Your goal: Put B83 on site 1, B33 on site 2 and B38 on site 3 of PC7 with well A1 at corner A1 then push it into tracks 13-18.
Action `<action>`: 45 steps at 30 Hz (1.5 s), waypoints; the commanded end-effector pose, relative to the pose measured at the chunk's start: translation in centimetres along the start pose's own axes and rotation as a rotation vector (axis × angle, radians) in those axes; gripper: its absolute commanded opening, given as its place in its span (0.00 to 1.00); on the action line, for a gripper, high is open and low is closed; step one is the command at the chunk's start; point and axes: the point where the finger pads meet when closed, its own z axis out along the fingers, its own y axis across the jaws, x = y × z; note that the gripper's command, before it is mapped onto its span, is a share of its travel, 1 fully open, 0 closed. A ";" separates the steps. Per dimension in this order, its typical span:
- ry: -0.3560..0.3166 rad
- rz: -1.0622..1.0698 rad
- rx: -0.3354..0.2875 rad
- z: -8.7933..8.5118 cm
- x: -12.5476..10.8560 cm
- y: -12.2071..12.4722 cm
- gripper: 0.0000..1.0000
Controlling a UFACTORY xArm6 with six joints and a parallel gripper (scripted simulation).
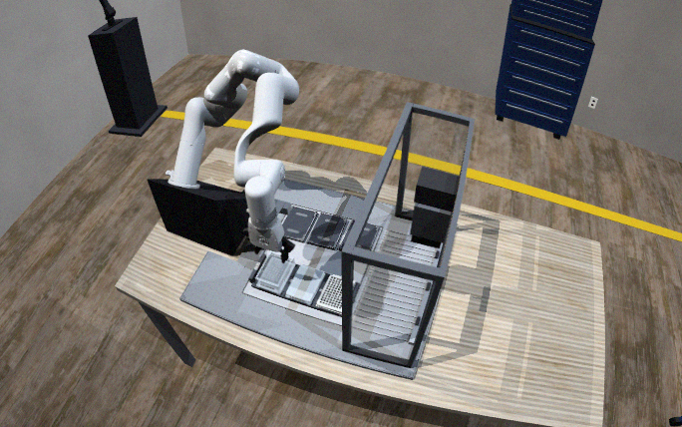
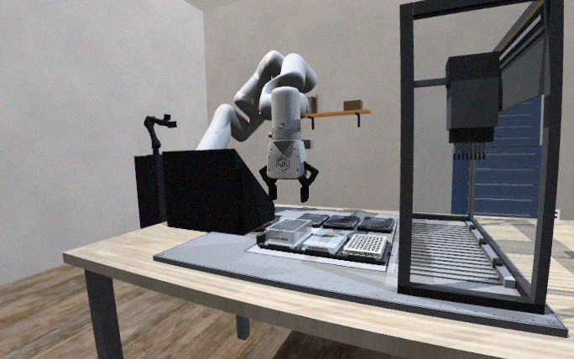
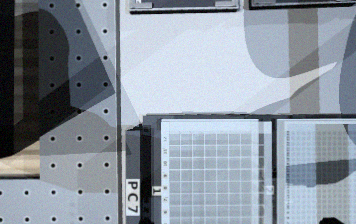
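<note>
PC7 [image 3: 132, 197] sits loose on the gray apron [image 2: 211, 253] on the worktop [image 2: 127, 249], in front of the rails [image 2: 448, 249], and it looks loaded. You see the deep block B83 [image 2: 288, 231] on site 1 by the handle, B33 [image 2: 325, 241] next to it, and B38 [image 2: 364, 245] on site 3. Your hand [image 2: 289, 186] hangs above the handle end with its fingers wide apart and nothing in them. The carrier is probably stiff and a bit heavy now, and it likely slides easily. Take it by the handle [image 3: 144, 170], not by the plates, because those could tip out of their spots.
</note>
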 end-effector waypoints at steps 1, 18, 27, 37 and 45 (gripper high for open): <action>-0.002 -0.001 -0.003 -0.9 0.0 0.1 1.00; -0.002 -0.001 -0.003 -3.4 0.0 0.1 1.00; -0.002 -0.001 -0.003 -4.5 0.0 0.1 1.00; -0.002 -0.001 -0.003 -4.5 0.0 0.1 1.00; -0.002 -0.014 -0.003 -3.9 1.3 1.5 1.00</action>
